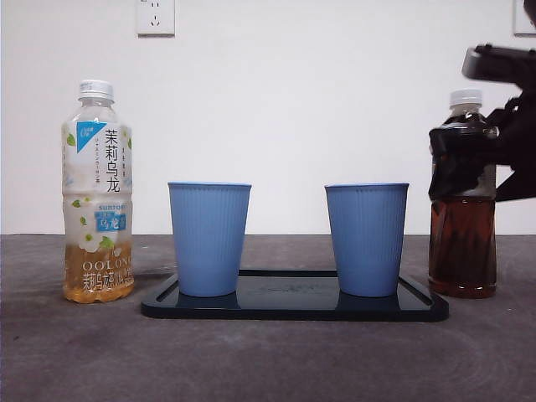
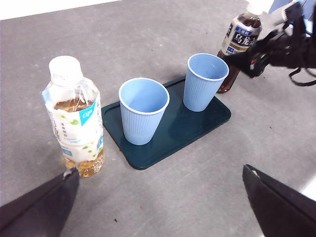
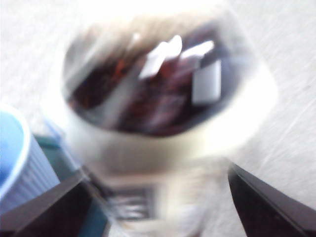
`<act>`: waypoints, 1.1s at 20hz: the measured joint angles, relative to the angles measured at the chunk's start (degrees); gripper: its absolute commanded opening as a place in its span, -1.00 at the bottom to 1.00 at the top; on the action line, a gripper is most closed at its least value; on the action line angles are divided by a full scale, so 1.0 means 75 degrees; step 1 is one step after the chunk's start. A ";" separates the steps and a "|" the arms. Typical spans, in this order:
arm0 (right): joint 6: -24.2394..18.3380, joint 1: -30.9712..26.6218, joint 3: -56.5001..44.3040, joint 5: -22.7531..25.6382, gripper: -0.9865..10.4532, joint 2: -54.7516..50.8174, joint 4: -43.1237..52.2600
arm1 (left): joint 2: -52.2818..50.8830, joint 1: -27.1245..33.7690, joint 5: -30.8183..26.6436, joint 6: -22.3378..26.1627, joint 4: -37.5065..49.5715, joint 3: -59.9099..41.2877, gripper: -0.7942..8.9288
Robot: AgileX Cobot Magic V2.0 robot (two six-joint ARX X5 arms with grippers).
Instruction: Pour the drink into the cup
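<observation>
A dark tea bottle (image 1: 462,243) with a white cap stands on the table right of the tray. My right gripper (image 1: 461,163) reaches in from the right and is opening around its upper body; in the right wrist view the bottle (image 3: 163,98) fills the blurred space between the jaws. Two blue ribbed cups, left (image 1: 208,239) and right (image 1: 366,239), stand upright on a dark tray (image 1: 293,306). A pale oolong bottle (image 1: 98,193), capped with a little tea at the bottom, stands left of the tray. My left gripper (image 2: 158,177) hovers open above the table, holding nothing.
A white wall with a socket (image 1: 155,17) backs the grey table (image 1: 268,360). Bare tabletop lies in front of the tray and between the tray and each bottle.
</observation>
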 measured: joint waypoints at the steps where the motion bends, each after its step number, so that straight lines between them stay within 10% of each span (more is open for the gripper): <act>1: 0.0000 0.0000 0.0000 0.0055 -0.07 -0.0213 -0.0152 | 0.0000 0.0000 -0.0119 0.0000 0.0000 0.0000 0.28; 10: 0.0041 0.0035 0.0000 0.0079 -0.07 -0.3048 -0.3133 | 0.0000 0.0000 -0.0562 -0.0023 0.0487 -0.0766 0.46; 22: 0.0790 0.0804 0.0192 -0.0181 -0.07 -0.6866 -0.5068 | 0.1011 -0.0085 -0.0985 -0.1475 0.4526 -0.3608 0.47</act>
